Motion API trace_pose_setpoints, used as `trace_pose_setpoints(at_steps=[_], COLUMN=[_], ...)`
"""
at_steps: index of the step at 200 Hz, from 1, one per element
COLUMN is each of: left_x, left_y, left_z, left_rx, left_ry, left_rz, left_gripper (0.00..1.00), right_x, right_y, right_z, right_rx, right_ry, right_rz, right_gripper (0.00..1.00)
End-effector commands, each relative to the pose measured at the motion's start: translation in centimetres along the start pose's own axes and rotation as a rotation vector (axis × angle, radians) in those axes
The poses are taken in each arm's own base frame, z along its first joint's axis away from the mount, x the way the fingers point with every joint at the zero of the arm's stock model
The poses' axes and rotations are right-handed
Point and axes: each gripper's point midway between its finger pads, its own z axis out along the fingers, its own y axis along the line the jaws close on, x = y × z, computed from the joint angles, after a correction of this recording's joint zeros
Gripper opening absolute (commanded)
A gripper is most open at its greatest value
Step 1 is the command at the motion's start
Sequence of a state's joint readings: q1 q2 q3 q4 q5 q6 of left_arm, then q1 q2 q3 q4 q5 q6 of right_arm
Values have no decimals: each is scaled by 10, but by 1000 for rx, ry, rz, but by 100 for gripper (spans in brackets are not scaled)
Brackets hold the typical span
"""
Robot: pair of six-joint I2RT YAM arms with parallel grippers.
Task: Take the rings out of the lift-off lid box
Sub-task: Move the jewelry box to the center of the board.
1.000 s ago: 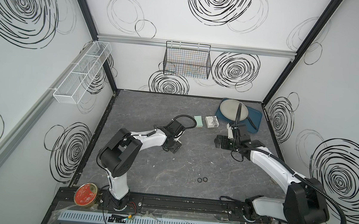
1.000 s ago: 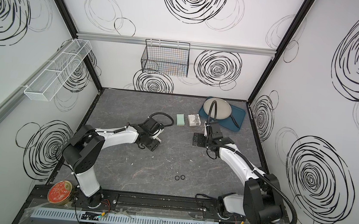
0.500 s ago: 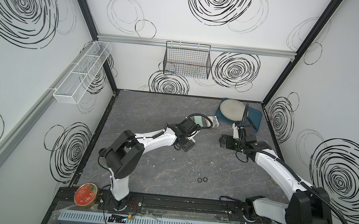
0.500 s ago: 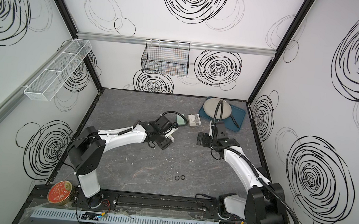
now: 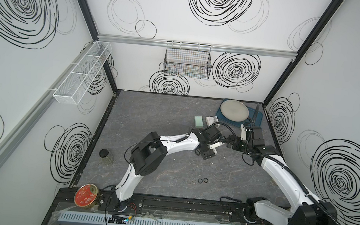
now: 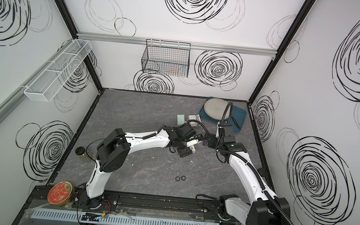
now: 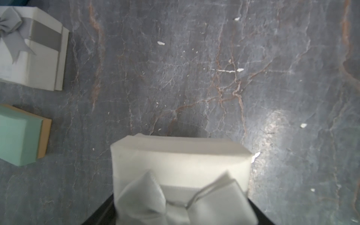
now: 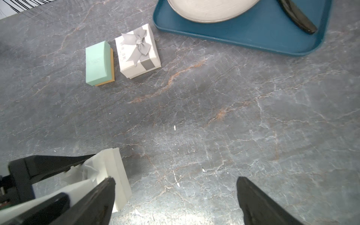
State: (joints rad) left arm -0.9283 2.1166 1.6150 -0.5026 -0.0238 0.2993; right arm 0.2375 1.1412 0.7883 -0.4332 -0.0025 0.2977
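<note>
Mint box (image 8: 98, 63) near | left gripper (image 5: 216, 146) round white box (image 7: 180, 165), grip unclear | right gripper (image 8: 175, 179) released

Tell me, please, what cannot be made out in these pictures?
- Left gripper fingertips: hidden behind the white bow box between them in the left wrist view; grip unclear.
- Pale rings: too small to count in both top views.
- Plate: cut off by the right wrist view's edge.

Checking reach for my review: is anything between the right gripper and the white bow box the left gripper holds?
Nothing visible. The open right gripper is close beside the white bow box in the left gripper; only bare table shows around them.
</note>
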Motion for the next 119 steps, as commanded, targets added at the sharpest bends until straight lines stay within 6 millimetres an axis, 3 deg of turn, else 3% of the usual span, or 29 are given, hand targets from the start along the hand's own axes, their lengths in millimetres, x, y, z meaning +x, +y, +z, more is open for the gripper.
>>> trace_pose_setpoints(at_steps=[1, 119], left_x=[6, 29], left_y=[-15, -11], left_z=[9, 32], left_rx=[45, 60], left_ry=[36, 61], left_rz=[68, 15], left_gripper=[78, 80], right_x=[1, 2], right_y=[3, -1], right_z=[-5, -3], right_rx=[-18, -3], right_ry=[-8, -8], right_rz=[-9, -11], right_gripper=[100, 100])
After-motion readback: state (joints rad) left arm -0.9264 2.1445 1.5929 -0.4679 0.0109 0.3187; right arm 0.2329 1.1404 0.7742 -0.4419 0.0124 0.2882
